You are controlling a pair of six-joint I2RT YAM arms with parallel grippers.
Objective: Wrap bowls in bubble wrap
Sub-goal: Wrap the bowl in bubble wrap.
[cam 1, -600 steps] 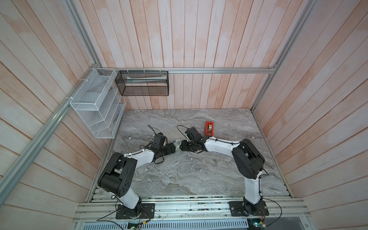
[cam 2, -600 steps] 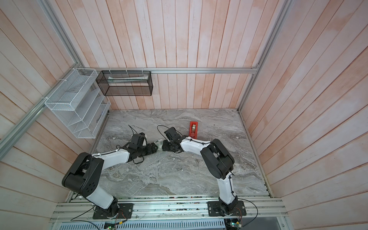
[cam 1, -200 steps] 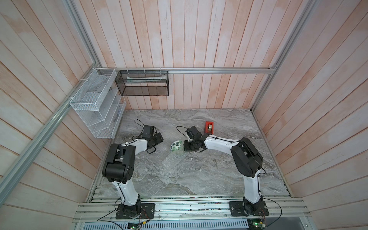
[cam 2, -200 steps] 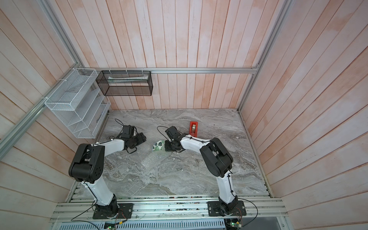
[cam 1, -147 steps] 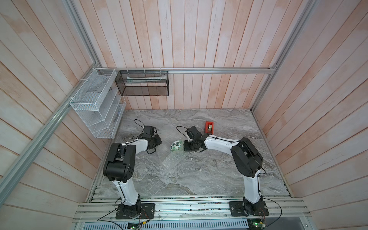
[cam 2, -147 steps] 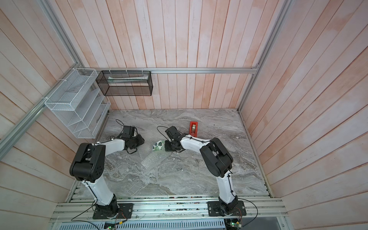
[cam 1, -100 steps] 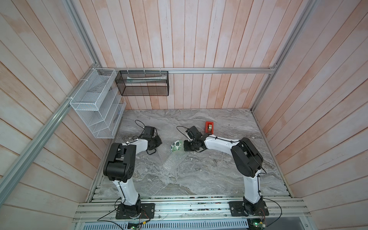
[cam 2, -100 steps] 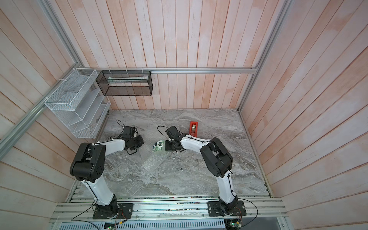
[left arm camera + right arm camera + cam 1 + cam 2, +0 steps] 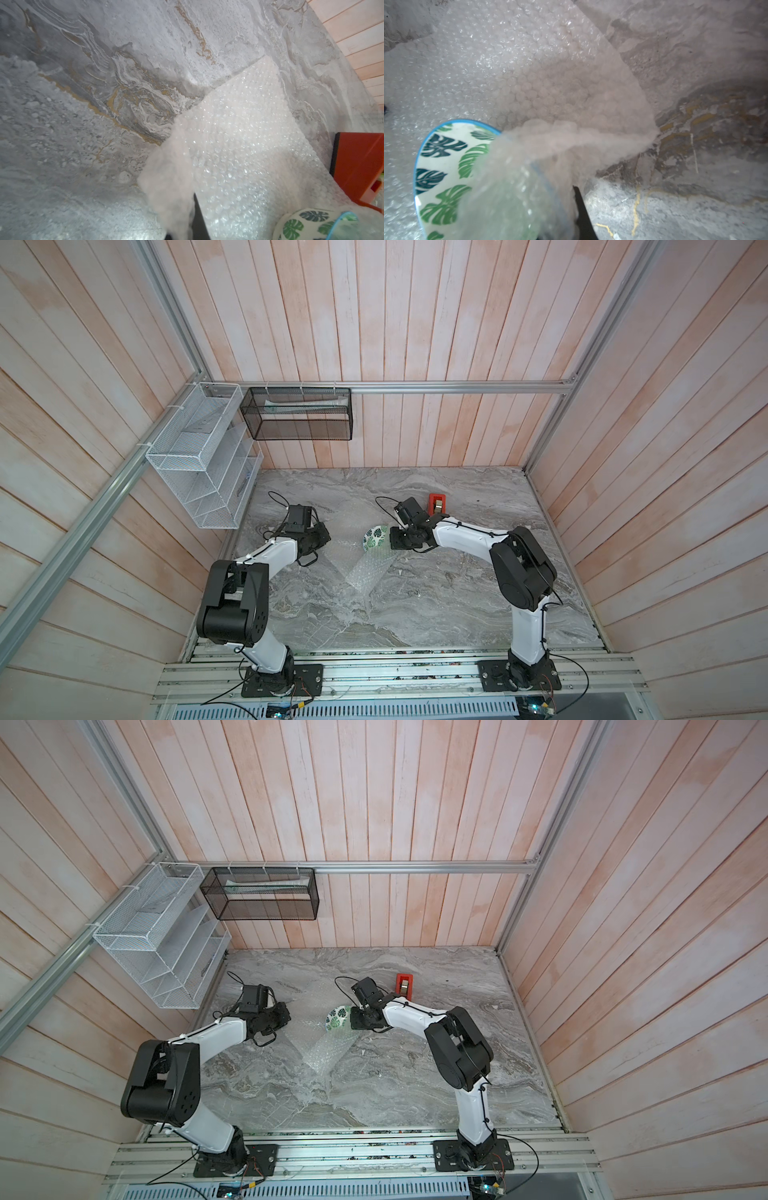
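The bowl, white with green leaf prints and a blue rim, stands tilted on the bubble wrap in both top views. My right gripper is shut on the bowl's rim, with a fold of wrap lying over the rim. Left of the bowl, my left gripper is shut on a bunched edge of the wrap. Only one dark finger shows past the wrap. The bowl sits at that view's corner.
A red tape dispenser stands just behind the right wrist. A white wire rack and a black mesh basket hang on the walls at the back left. The marble table is walled on three sides.
My left gripper has closed on the wrap's edge within the last second. Since three seconds ago the left arm has pulled back leftward, away from the bowl. The right arm has moved a little to the right and slightly back.
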